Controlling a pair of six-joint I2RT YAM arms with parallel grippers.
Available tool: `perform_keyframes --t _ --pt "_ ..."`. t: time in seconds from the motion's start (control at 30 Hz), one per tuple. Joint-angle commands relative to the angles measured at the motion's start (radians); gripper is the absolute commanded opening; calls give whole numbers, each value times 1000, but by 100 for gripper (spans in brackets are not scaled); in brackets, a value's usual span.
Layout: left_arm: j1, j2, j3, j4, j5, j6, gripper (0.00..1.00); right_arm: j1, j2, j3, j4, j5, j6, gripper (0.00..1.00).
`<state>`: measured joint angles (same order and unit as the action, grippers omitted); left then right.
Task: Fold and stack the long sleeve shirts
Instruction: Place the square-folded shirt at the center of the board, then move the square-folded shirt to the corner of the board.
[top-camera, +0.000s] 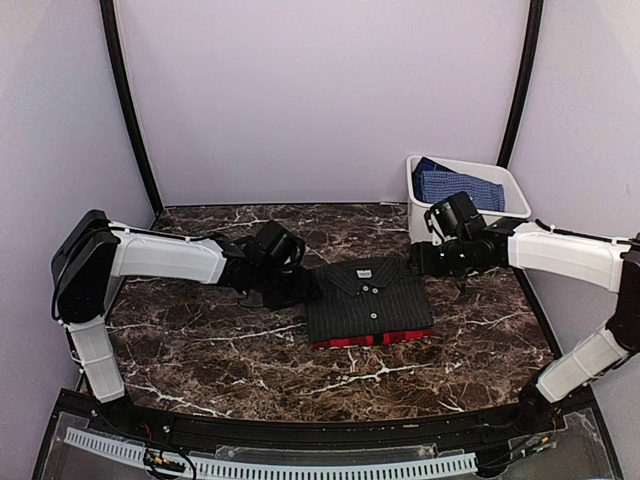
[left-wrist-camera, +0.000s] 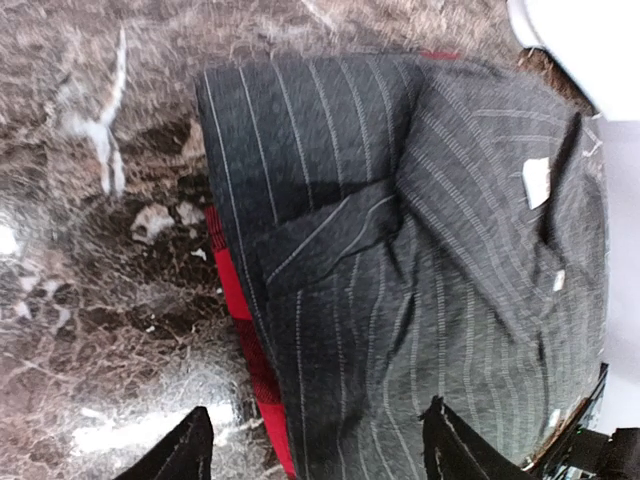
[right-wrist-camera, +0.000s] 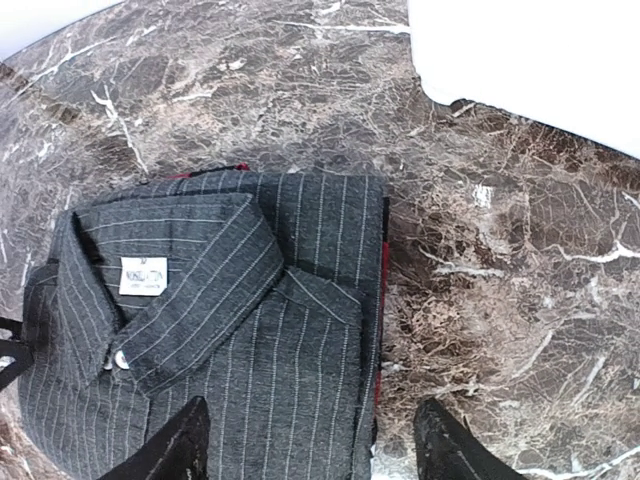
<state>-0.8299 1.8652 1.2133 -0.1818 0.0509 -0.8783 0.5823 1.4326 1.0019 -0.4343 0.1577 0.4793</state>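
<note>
The charcoal pinstripe shirt (top-camera: 368, 298) lies folded, collar up, on top of the red plaid shirt (top-camera: 370, 341), of which only a red edge shows at the near side. My left gripper (top-camera: 300, 290) is open and empty at the stack's left edge. In the left wrist view the pinstripe shirt (left-wrist-camera: 420, 260) and the red edge (left-wrist-camera: 235, 300) lie between the spread fingers (left-wrist-camera: 185, 455). My right gripper (top-camera: 418, 262) is open and empty at the stack's far right corner. The right wrist view shows the collar and label (right-wrist-camera: 143, 275) and a thin red edge (right-wrist-camera: 380, 370).
A white bin (top-camera: 505, 190) holding blue patterned cloth (top-camera: 455, 185) stands at the back right, just behind the right gripper. The dark marble table (top-camera: 200, 350) stretches left and near. Black frame posts (top-camera: 130, 110) rise at both back corners.
</note>
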Motion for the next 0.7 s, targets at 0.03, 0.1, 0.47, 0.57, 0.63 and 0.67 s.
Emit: perform_keyframes --t 0.03,0.1,0.47,0.57,0.63,0.67 --pt "28 -112 -28 -19 -13 48 72 21 -19 11 26 -27 5 69" --pt "36 -130 -40 -12 -5 53 72 42 -9 26 29 -42 4 71" --pt "112 -302 -172 -30 -21 51 77 263 220 209 205 -253 40 88" --pt "132 -374 -207 -50 -33 56 81 320 326 302 230 -293 50 92" --pt "144 -418 -227 -68 -39 62 82 343 387 359 249 -320 58 95" --pt "151 -431 -238 -74 -59 65 82 351 421 399 257 -330 62 98"
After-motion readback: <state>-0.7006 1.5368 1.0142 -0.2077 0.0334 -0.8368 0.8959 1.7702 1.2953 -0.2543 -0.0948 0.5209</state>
